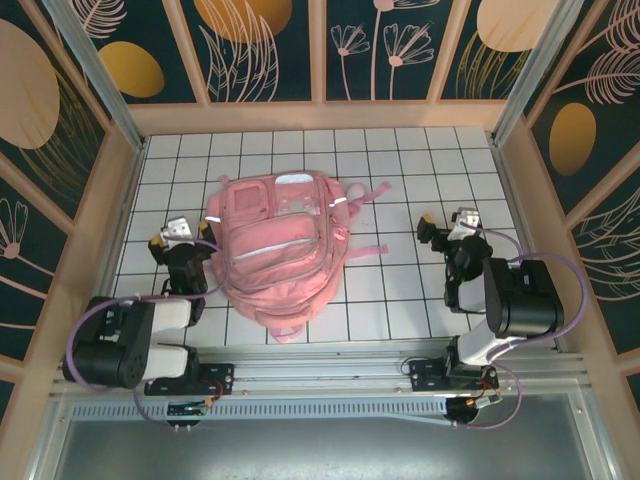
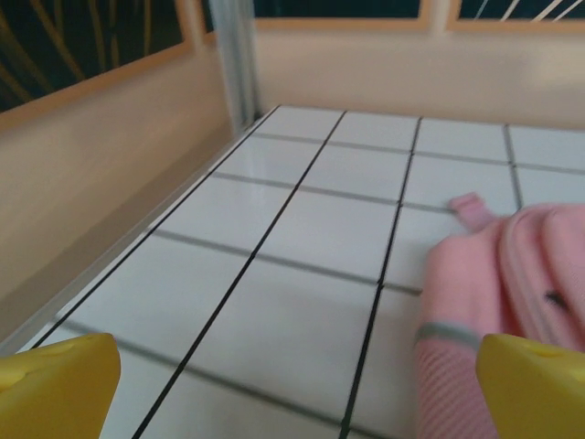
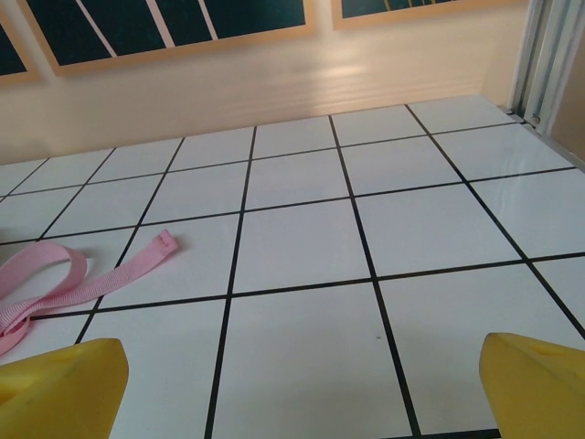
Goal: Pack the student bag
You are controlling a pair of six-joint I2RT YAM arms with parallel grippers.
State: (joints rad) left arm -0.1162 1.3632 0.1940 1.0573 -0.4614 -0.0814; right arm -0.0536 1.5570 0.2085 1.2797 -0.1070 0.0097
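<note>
white tiles [image 1: 400, 190]: left pincer [image 1: 184, 232], right pincer [image 1: 446, 222] wide, empty

Bright, even light from above falls on the white tiled bench [image 1: 400, 170] in the overhead view, and the pink backpack [image 1: 280, 240] throws only a short, soft shadow. The corner post [image 1: 95, 70] leans outward there, a wide-lens splay.

The left wrist view is soft overall. The yellow fingertips [image 2: 55, 389] of the left gripper [image 2: 297, 389] are blurred at the bottom corners, the backpack's edge is fuzzy, and the bench carries a pale sheen.

In the right wrist view the grid lines are crisper. The fingertips [image 3: 59, 389] of the right gripper [image 3: 302, 389] are out of focus, and a glare patch sits on the cream back wall [image 3: 302, 78].
</note>
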